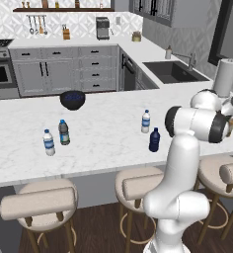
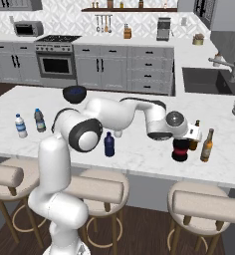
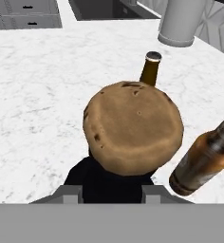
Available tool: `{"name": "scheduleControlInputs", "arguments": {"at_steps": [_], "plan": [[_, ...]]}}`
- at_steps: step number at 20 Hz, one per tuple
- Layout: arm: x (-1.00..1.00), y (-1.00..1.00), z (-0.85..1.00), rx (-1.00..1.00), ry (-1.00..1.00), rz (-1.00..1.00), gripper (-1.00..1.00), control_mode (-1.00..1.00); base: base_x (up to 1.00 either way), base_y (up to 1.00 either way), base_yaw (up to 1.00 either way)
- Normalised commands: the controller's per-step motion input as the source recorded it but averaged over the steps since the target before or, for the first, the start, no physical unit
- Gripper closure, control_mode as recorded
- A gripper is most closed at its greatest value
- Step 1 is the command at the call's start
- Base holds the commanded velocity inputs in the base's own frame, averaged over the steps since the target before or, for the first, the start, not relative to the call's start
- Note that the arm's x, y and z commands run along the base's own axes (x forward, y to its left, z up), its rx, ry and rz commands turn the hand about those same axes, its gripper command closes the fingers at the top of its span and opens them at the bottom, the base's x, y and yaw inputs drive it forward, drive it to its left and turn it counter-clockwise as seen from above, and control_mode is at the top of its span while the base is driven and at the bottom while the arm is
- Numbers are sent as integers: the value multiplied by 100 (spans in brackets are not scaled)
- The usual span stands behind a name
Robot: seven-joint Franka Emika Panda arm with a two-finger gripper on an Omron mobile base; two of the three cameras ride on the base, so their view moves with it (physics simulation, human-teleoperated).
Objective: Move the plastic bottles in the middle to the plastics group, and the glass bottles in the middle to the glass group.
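Up close, squat dark bottle (image 2: 179,150), red label, cork top

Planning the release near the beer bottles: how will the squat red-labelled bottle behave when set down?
The squat red-labelled bottle looks wide-based, so probably stable upright. Its smooth glass may slip or crack if knocked. The amber beer bottle beside it is slim and likely tips if nudged.

Counted from the dark bowl (image 1: 72,99) on the bench (image 1: 103,128): one bowl. Four plastic bottles: a clear one (image 1: 49,143) and a greyish one (image 1: 64,132) near it, a clear one (image 1: 145,121) and a navy one (image 1: 154,140) farther off. Two slim brown beer bottles (image 2: 206,145), farthest. One squat red-labelled bottle (image 2: 179,150) beside those. Three stools (image 1: 39,202).
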Motion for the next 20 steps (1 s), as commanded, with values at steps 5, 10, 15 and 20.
{"name": "scheduleControlInputs", "arguments": {"at_steps": [5, 10, 15, 20], "plan": [[28, 0, 0, -2, 1, 0, 100, -100, 0, 0, 0], [2, -4, -4, 0, 0, 0, 100, -100, 0, 0, 0], [0, 0, -27, 0, 2, 0, 100, -100, 0, 0, 0], [0, 0, -1, 0, 0, 0, -100, -100, 0, 0, 0]]}}
